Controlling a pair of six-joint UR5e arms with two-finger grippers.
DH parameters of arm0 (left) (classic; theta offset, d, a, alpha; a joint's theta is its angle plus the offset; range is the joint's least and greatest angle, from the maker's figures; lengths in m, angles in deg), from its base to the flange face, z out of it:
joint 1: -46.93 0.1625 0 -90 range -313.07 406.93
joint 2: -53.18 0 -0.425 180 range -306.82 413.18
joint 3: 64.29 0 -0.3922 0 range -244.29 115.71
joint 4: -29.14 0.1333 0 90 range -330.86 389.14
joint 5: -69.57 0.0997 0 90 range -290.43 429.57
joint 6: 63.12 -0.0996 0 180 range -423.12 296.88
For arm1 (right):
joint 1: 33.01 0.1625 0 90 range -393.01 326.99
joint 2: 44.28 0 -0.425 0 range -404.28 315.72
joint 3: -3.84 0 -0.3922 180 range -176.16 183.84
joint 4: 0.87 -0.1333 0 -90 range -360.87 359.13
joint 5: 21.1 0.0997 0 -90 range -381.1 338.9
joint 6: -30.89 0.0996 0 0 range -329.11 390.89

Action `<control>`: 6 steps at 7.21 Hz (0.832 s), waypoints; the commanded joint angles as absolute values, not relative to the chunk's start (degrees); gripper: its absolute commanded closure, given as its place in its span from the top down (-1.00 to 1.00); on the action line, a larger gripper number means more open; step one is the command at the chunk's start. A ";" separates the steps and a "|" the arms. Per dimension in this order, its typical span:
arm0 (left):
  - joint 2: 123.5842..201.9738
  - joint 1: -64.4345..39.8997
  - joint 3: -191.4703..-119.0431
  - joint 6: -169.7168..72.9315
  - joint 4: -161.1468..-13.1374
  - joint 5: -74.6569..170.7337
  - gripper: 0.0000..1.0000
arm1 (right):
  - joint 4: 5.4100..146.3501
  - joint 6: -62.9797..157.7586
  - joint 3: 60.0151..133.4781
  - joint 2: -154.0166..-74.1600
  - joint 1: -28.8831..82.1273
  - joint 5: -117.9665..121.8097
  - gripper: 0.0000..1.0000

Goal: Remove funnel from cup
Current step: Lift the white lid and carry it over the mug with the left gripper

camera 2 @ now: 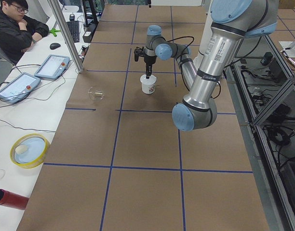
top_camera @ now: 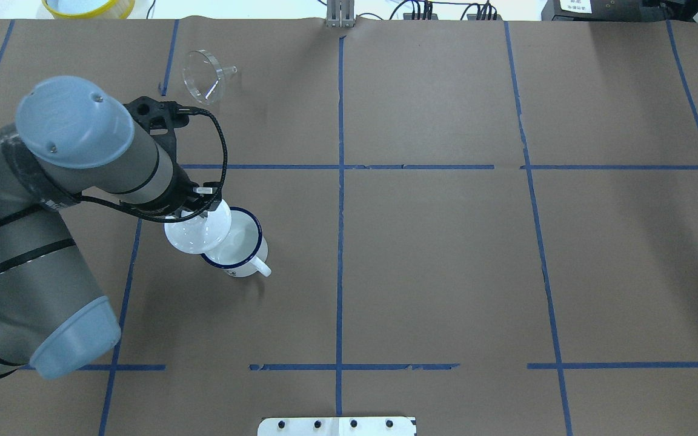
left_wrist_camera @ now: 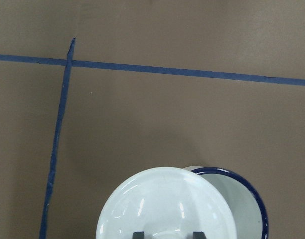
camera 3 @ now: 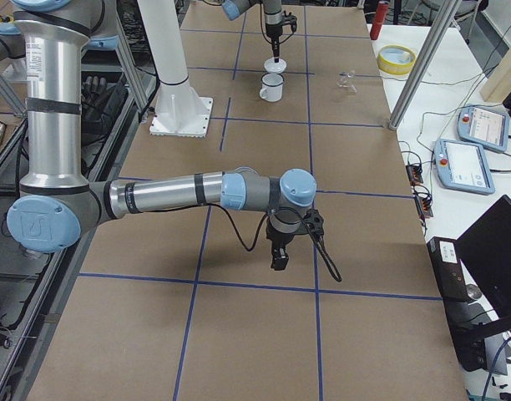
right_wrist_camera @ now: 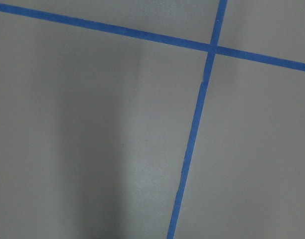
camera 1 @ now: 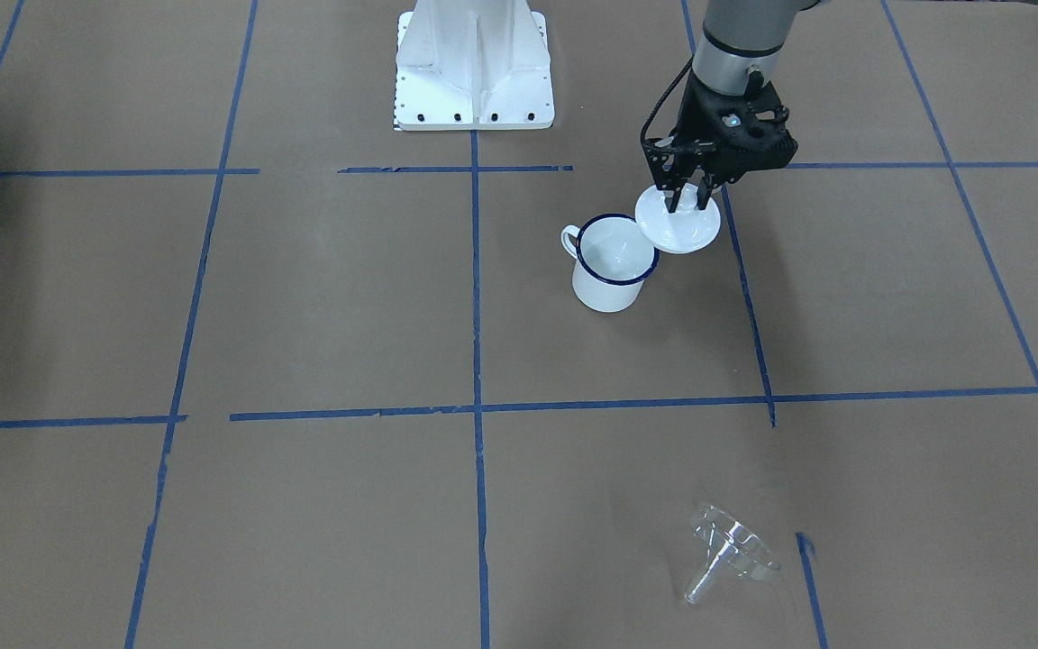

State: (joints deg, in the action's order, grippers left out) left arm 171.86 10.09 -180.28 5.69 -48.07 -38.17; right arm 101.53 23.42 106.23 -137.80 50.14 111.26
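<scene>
You'll find the funnel (camera 1: 728, 550) out of the cup (camera 1: 607, 288), lying on its side on the worktop (camera 1: 303, 315) near the operators' edge and well apart from the cup, which stands upright with its mouth uncovered and its handle towards the robot's right. Your left tool (camera 1: 687, 200) is clamped on the knob of a white lid (camera 1: 677, 230), held level over the cup's rim on the robot's left; whether lid and rim touch isn't clear. Your right tool (camera 3: 278, 259) hangs low over bare worktop far from the cup, and you can't tell whether it's open or closed.
</scene>
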 commanded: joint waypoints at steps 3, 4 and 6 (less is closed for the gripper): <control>174.12 10.63 -176.70 6.48 -48.29 -41.35 -1.00 | 101.53 23.42 106.23 -137.80 50.14 111.26 1.00; 174.38 10.63 -176.44 6.49 -48.29 -41.35 -1.00 | 101.53 23.42 106.23 -137.80 50.14 111.26 1.00; 174.39 11.50 -176.17 7.27 -48.38 -41.26 -1.00 | 101.53 23.50 106.23 -137.80 50.14 111.26 1.00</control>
State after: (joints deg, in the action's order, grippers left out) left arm 174.31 10.99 -176.31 6.75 -48.35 -41.31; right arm 101.53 23.44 106.23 -137.80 50.14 111.26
